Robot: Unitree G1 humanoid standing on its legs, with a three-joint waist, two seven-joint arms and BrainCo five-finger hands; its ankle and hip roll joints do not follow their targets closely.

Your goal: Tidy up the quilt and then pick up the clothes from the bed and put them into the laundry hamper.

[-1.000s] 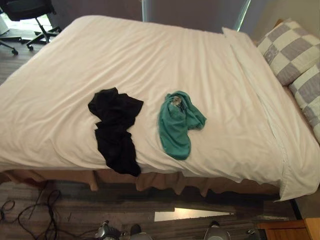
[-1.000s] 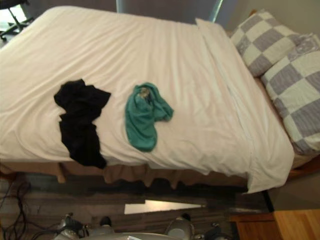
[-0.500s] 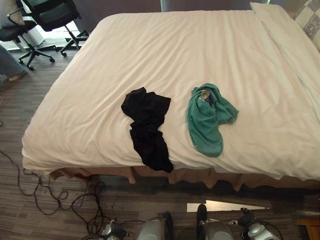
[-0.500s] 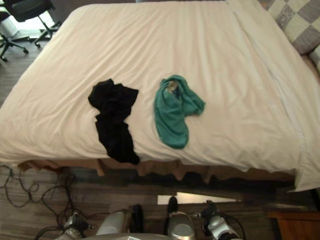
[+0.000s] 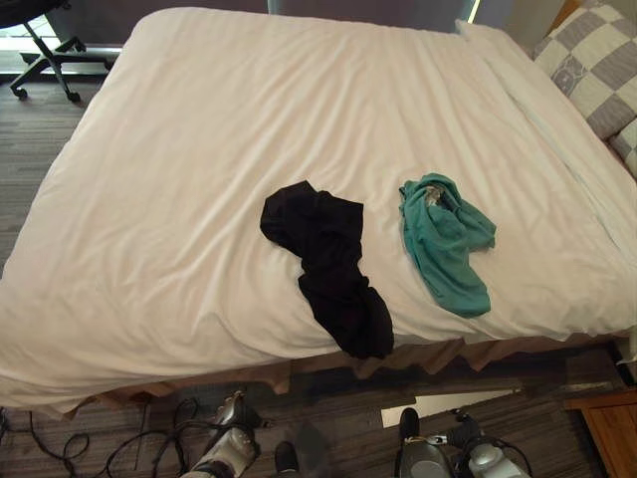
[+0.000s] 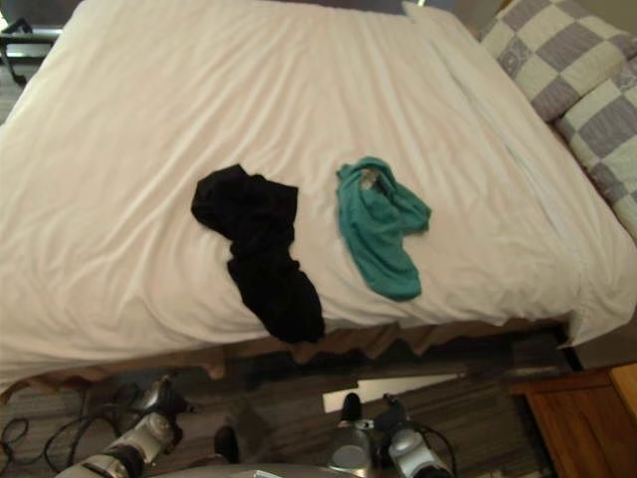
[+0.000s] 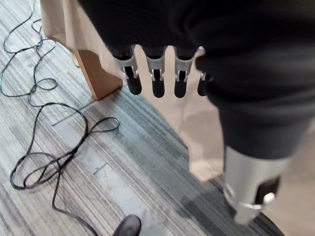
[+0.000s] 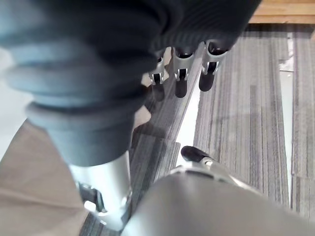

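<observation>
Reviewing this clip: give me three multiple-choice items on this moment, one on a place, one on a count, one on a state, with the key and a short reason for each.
1. Where does the black garment lie?
A. On the floor
B. On the quilt, one end over the near edge
C. On the checked pillows

2. How many loose garments lie on the bed?
A. One
B. Two
C. Four

3. What is the left hand doing?
A. Hanging open over the floor, holding nothing
B. Clutching the teal garment
C. Pressing the quilt flat

Key: 1 B, it drapes toward the bed's front edge; 2 B, one black and one teal; 3 A, the left wrist view shows straight fingers over the striped floor.
</observation>
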